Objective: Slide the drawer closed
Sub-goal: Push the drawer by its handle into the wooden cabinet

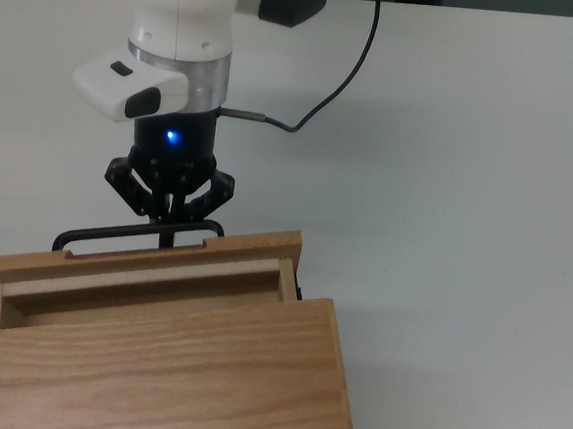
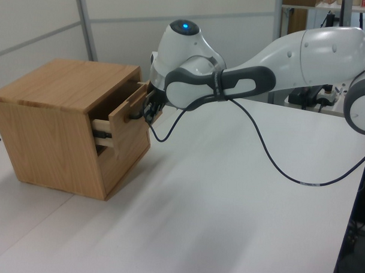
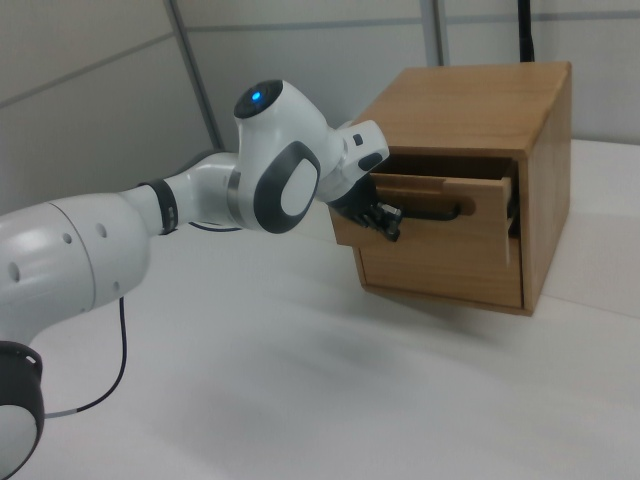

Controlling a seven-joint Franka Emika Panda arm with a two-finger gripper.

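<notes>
Plain white desk (image 1: pixel 469 190), filling the top view behind and to the right of everything. Standing directly on it: a light oak-coloured wooden cabinet (image 2: pixel 48 126), at the left of the left view, at the upper right of the right view (image 3: pixel 480 130), along the bottom left of the top view. Trailing over the desk: a black cable (image 2: pixel 272 157), looping across the middle right of the left view.
</notes>
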